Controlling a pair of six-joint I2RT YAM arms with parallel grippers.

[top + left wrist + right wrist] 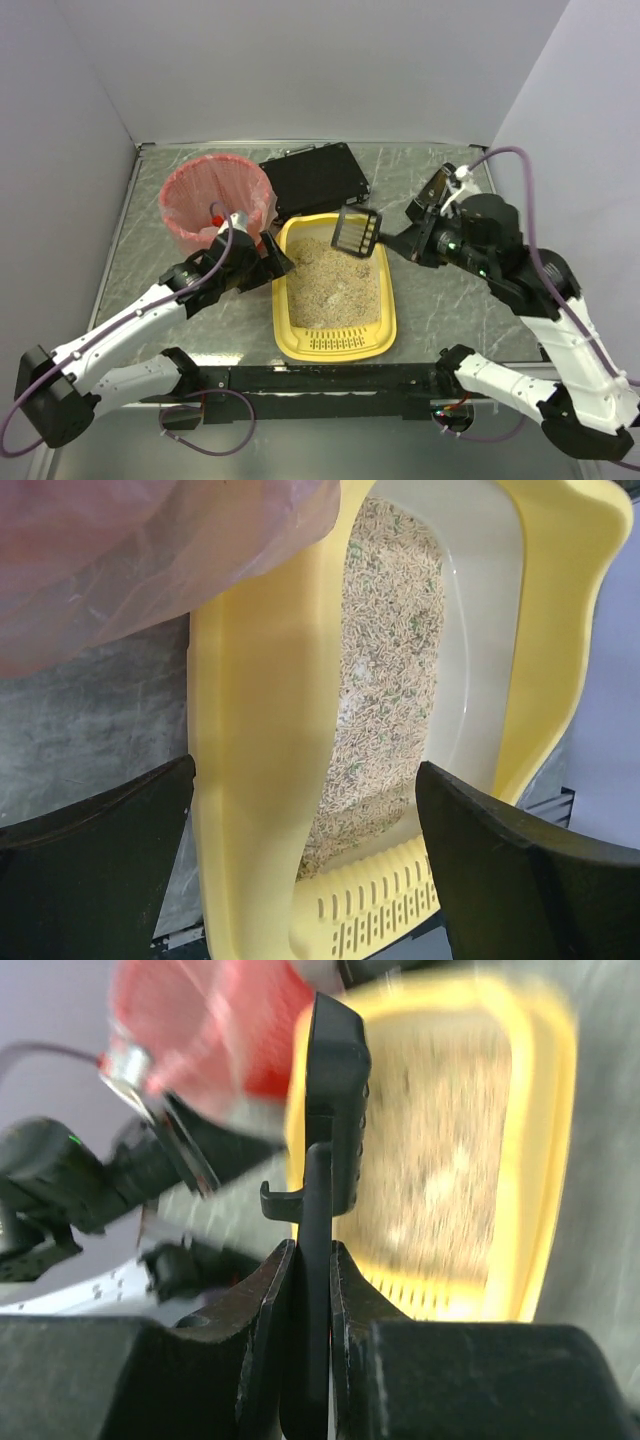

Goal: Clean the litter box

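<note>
The yellow litter box point(283, 320) lies mid-table with beige litter point(335, 280) inside and its slotted strip at the near end. My right gripper point(392, 240) is shut on the thin handle of a black slotted scoop point(357, 233), which hangs over the box's far end. In the right wrist view the scoop point(335, 1100) stands edge-on between the clamped fingers point(270, 1290), with the box point(555, 1160) blurred behind. My left gripper point(272, 258) is open at the box's far left corner. In the left wrist view its jaws straddle the left wall point(260, 740), one finger outside and one over the litter.
A round pink-lined bin point(215, 200) stands at the back left, just behind my left wrist, and its liner point(150, 550) overhangs the left wrist view. A flat black case point(315, 178) lies behind the box. Grey walls close the table on three sides.
</note>
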